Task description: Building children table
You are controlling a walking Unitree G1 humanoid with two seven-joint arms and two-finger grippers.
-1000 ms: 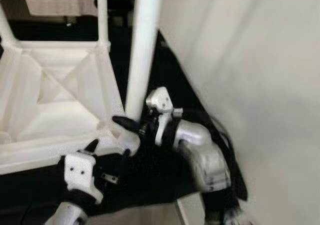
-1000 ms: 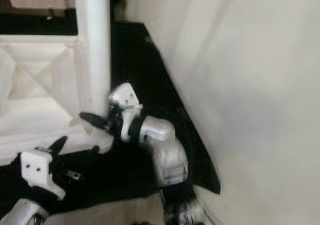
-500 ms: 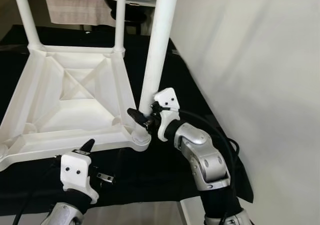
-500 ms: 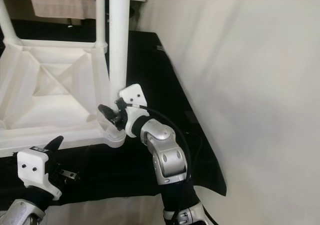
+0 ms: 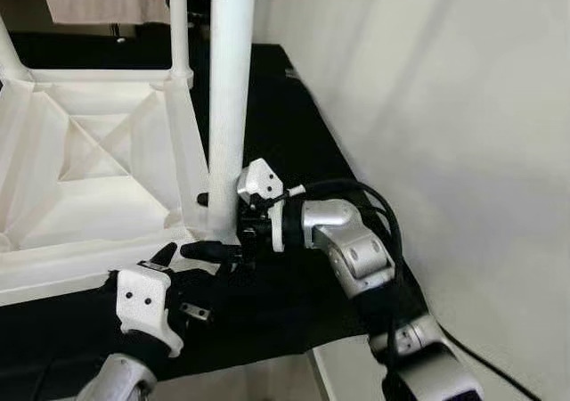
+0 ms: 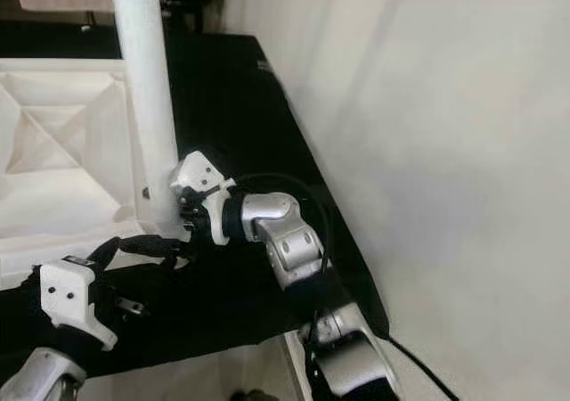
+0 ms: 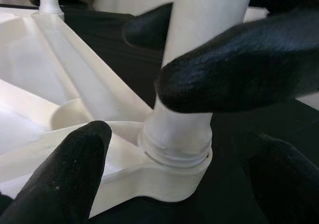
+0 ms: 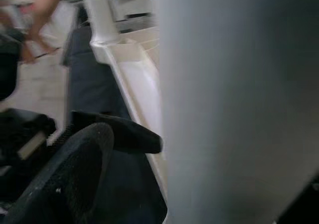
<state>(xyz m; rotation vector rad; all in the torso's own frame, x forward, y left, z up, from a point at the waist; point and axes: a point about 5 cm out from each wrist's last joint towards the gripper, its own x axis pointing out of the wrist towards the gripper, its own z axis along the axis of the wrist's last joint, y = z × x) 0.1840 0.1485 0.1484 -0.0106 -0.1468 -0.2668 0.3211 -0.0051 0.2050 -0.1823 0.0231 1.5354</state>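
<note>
My right claw (image 5: pixel 216 227) is bent in across my front, fingers spread wide. Left claw (image 5: pixel 191 263) sits low just below it, fingers parted too.

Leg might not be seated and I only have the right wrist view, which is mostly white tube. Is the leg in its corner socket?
Observer: Yes. The left wrist view shows the leg standing in the round corner socket of the upturned table top.
Operator: Where's the right gripper?
Observer: The right gripper is at the leg's base, just above the socket.
Operator: And the left?
Observer: The left gripper is low at the same corner, one finger beside the socket.
Operator: Other legs?
Observer: A thinner-looking far leg stands at the far corner.
</note>
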